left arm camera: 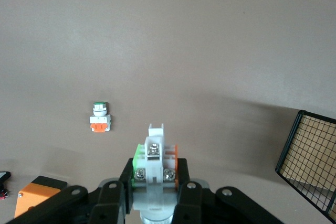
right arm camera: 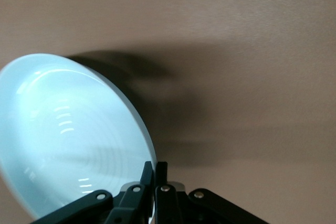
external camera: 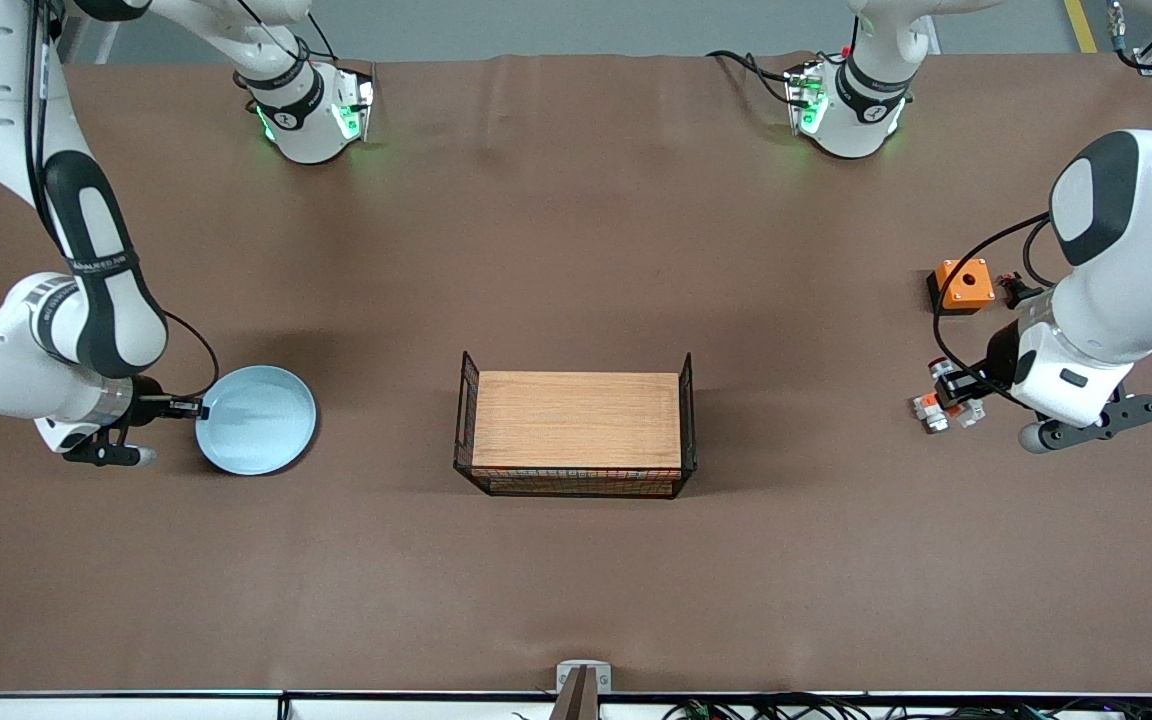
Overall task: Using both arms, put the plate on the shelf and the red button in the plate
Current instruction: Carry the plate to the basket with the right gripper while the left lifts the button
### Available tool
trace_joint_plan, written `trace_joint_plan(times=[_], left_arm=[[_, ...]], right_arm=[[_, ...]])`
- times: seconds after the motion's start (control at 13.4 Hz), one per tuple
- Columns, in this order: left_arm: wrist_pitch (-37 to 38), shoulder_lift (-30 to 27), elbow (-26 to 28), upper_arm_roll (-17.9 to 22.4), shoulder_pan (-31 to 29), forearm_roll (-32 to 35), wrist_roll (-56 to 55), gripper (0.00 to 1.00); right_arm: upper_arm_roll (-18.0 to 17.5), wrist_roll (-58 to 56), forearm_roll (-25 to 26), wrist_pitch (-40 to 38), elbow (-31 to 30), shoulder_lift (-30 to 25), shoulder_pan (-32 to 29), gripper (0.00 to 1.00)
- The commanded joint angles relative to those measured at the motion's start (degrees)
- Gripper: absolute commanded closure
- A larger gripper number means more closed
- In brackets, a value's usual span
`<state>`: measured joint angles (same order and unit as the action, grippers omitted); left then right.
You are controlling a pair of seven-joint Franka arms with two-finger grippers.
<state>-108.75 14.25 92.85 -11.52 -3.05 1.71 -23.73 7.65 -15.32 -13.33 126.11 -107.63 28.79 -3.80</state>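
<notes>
In the front view, the round, shallow, pale blue plate (external camera: 258,420) is being gripped by its rim by the right gripper (external camera: 198,409) over the right arm's end of the brown table (external camera: 576,220), and a black wire basket with a wooden board (external camera: 576,425) is seen at the middle. Toward the left arm's end, the left gripper (external camera: 958,390) is seen among small white-and-orange switch parts, close to a stubby white-and-orange part (external camera: 929,411) and nearer to the camera than an orange square box with a hole (external camera: 964,284). In the left wrist view, the red button (left arm camera: 156,167), a white-grey switch part with orange and green sides, is being clamped between the closed jaws above the table, apart from the stubby part (left arm camera: 100,117). In the right wrist view, the plate's rim (right arm camera: 148,145) is being pinched between the closed fingers (right arm camera: 161,174), with the plate tilted and its shadow cast on the table.
</notes>
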Motion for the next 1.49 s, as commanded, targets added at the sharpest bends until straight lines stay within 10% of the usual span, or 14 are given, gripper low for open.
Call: trace_joint_plan(times=[0.0, 0.52, 0.89, 1.41], left_arm=[[2.22, -2.12, -0.13, -0.35, -0.46, 0.32, 1.05, 1.00], [3.71, -3.97, -0.83, 0.27, -4.32, -1.00, 8.43, 1.00], [5.21, -4.23, -1.18, -0.26, -4.51, -2.14, 10.11, 1.00], [5.48, -3.27, -4.61, -0.17, -3.72, -3.11, 9.32, 1.00]], right_arm=[[0.08, 0.38, -1.53, -6.99, -0.75, -5.75, 1.78, 0.96], [0.00, 27.58, 2.60, -29.40, 1.09, -21.82, 10.99, 0.96], [-0.09, 56.83, 3.04, -47.43, 15.23, -23.25, 23.99, 0.96], [-0.01, 99.90, -2.67, -36.86, 19.73, -21.24, 43.95, 0.96]])
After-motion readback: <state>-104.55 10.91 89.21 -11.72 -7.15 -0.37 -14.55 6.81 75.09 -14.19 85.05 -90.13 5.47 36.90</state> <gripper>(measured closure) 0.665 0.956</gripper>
